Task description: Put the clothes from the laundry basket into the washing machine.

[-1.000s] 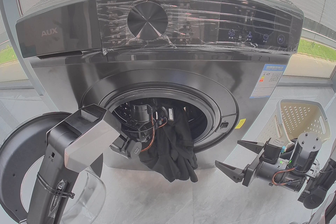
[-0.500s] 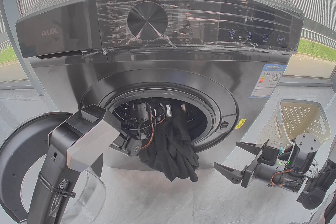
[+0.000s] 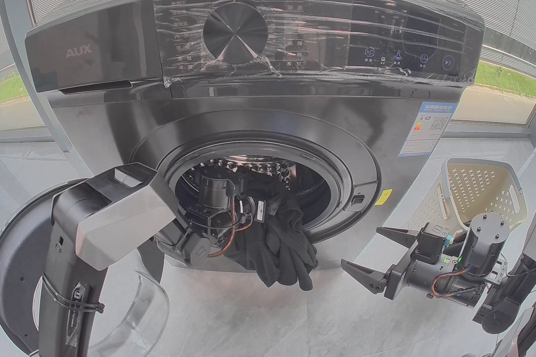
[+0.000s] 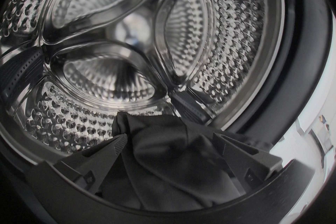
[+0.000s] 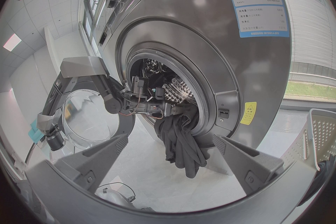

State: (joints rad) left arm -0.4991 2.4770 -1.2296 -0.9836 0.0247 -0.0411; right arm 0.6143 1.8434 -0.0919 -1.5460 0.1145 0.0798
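Plainly, the black garment is a soft, matt, crumpled piece, bunched into thick folds with several loose ends dangling. It lies half in and half out of the washing machine. One part rests on the floor of the steel drum, and the rest is draped over the lip of the round opening at about 5 to 6 o'clock. Its long axis runs from inside the drum out over the lip and then nearly straight down. The free ends point toward the floor at 6 o'clock, and I cannot tell whether they touch it.

The left gripper sits in the mouth of the opening, entering from about 8 o'clock. Its fingers are spread wide, with cloth lying between them but not pinched. The very top of the opening, from 11 to 1 o'clock, is free, with the dark door seal ringing it.

The door stands swung open at 9 o'clock of the machine. The right gripper hangs at about 4 o'clock of the opening, well apart from the garment, spread wide and holding nothing. The pale perforated laundry basket stands just behind it, at 3 o'clock. Bare floor lies between the hanging cloth and that gripper.
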